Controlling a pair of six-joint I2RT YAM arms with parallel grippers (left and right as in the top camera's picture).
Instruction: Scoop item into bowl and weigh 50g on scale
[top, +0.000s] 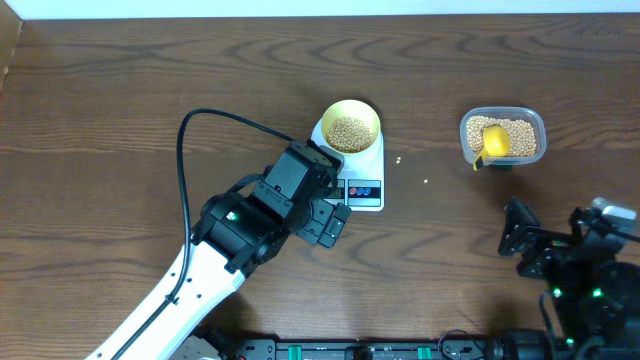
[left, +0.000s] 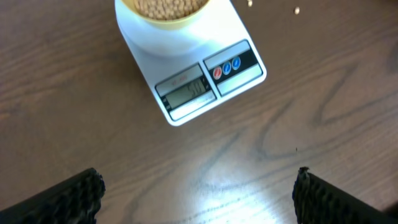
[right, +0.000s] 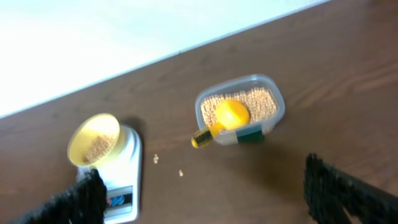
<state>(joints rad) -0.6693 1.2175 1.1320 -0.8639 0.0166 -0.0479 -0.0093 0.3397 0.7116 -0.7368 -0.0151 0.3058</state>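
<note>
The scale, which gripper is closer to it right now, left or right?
Left. The left gripper hangs open right at the display end of the scale. The right gripper sits open well off to the scale's right side.

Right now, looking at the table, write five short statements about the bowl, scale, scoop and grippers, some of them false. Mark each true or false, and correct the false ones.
1. The bowl stands on the scale. True.
2. The bowl is empty. False: it holds beans.
3. The scoop lies on the table beside the tub. False: it lies in the tub on the beans there, with its handle over the rim.
4. The left gripper and right gripper are open and hold nothing. True.
5. A few loose beans lie on the table between the scale and the tub. True.
</note>
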